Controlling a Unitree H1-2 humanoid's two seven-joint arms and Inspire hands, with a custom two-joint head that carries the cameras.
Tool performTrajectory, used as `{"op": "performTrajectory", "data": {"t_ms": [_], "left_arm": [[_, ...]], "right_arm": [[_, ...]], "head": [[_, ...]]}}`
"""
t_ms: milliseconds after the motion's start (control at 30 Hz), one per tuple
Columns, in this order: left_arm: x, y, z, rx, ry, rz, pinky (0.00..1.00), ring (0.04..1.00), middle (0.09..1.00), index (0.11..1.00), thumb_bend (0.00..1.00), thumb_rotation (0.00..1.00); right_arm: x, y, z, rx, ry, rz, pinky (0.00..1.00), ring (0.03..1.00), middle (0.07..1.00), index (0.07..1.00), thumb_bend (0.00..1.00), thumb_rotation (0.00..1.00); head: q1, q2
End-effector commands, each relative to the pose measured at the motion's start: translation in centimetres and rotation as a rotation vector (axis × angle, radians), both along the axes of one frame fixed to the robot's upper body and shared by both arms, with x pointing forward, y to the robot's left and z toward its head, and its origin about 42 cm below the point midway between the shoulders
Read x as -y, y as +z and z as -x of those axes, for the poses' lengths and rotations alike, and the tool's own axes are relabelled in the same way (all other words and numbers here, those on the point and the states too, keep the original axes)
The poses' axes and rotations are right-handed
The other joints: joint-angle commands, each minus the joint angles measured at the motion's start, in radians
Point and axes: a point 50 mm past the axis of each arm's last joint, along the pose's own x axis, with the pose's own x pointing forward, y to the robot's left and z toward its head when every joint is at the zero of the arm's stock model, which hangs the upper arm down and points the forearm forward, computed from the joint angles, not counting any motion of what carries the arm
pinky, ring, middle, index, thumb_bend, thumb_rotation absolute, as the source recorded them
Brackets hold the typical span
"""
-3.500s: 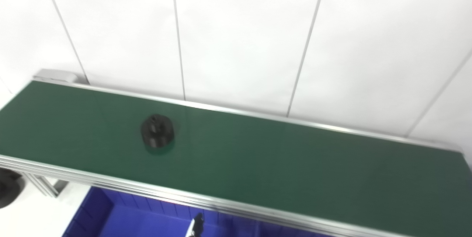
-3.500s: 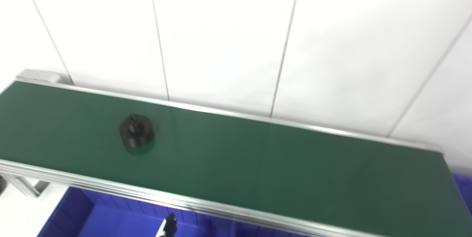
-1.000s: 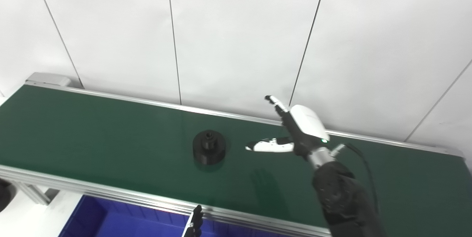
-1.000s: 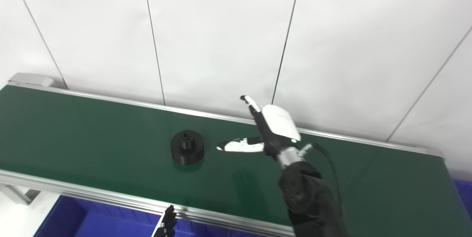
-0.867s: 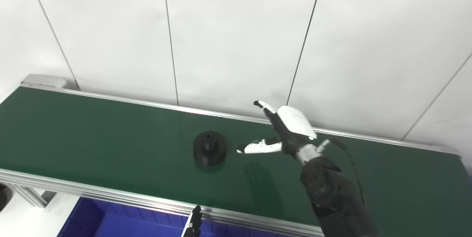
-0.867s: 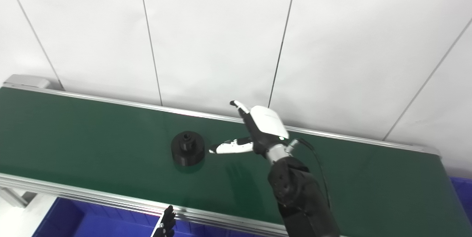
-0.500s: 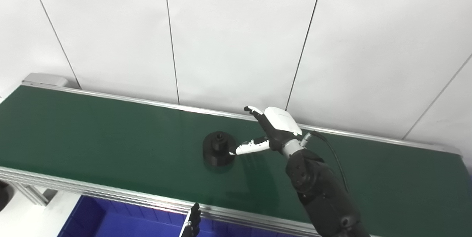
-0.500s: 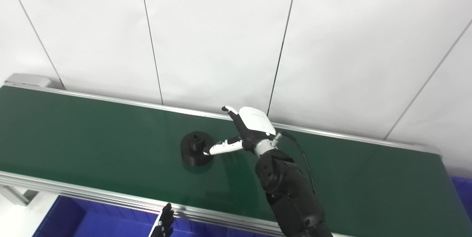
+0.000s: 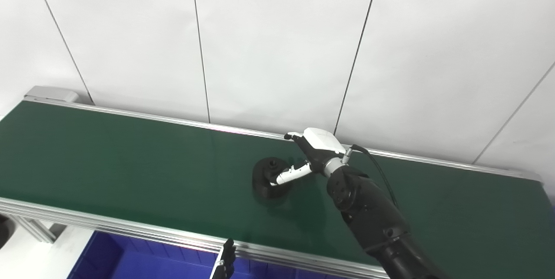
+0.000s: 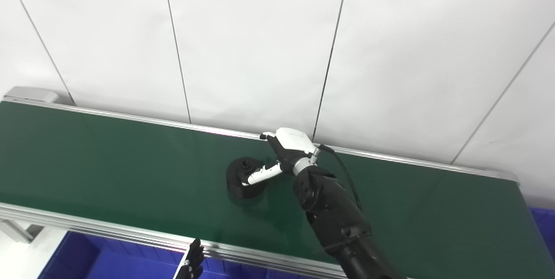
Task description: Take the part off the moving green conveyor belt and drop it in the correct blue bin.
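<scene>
The green conveyor belt (image 9: 130,162) carries the black round part (image 9: 269,177) near its middle, farther right than half a second ago. A blue bin (image 9: 130,261) sits below the near rail. The right hand (image 9: 310,157) lies just right of the part, fingers spread around it, thumb over its top, not clamped. The left hand (image 9: 225,264), barely visible, is far off; its state is unclear.

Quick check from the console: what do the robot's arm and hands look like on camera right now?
The right hand has a glossy white back shell, dark fingers, and a thumb with white segments. A metal wrist collar joins it to a bulky black arm, with a thin black cable looping alongside. Only the left hand's dark fingers and a white part of it show.
</scene>
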Motion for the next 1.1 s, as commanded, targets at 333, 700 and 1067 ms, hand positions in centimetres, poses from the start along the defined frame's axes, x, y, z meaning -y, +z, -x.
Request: {"op": "performTrajectory", "data": {"t_ms": [333,700,1067], "left_arm": [[4.3,2.5,0.5,0.052,0.002,0.121,1.0,1.0,1.0,1.0,0.56,0.89],[4.3,2.5,0.5,0.058,0.001,0.111,1.0,1.0,1.0,1.0,0.55,0.9],[4.0,2.6,0.5,0.049,-0.006,0.124,1.0,1.0,1.0,1.0,0.57,0.9]], "right_arm": [[-3.3,-0.1,1.6,0.051,0.144,0.038,0.62,0.841,0.906,0.896,1.0,0.49],[-3.5,-1.1,2.5,0.017,0.196,0.072,0.6,0.836,0.922,0.889,1.0,0.45],[-2.5,-2.3,1.3,-0.008,0.174,0.707,0.18,0.272,0.485,0.53,0.55,0.0]], "head": [[-0.004,0.011],[-0.009,0.013],[-0.022,0.023]]}}
